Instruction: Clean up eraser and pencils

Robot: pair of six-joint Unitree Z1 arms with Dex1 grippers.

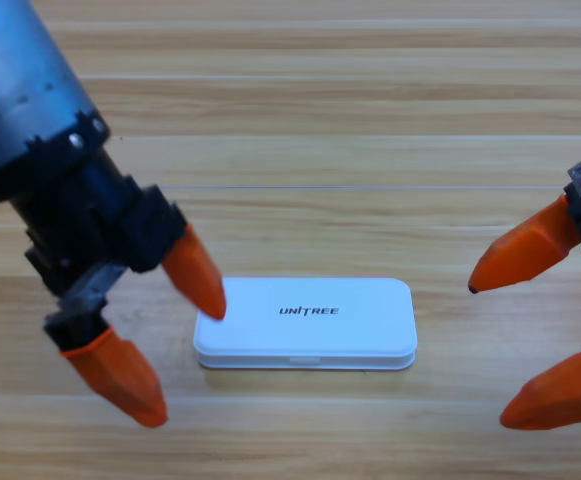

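High view: the left gripper hangs over the table with its two orange jaws spread wide and nothing between them. Its upper jaw tip overlaps the left end of the white case, though whether it touches cannot be told; its lower jaw points down to the left of the case, apart from it. The case lies flat with its lid closed and its printed name facing up, just right of these jaws. The right gripper waits at the picture's right edge, partly cut off, its jaws also parted and holding nothing, well to the right of the case. No eraser or pencils show anywhere on the wood; the closed lid hides whatever is in the case.
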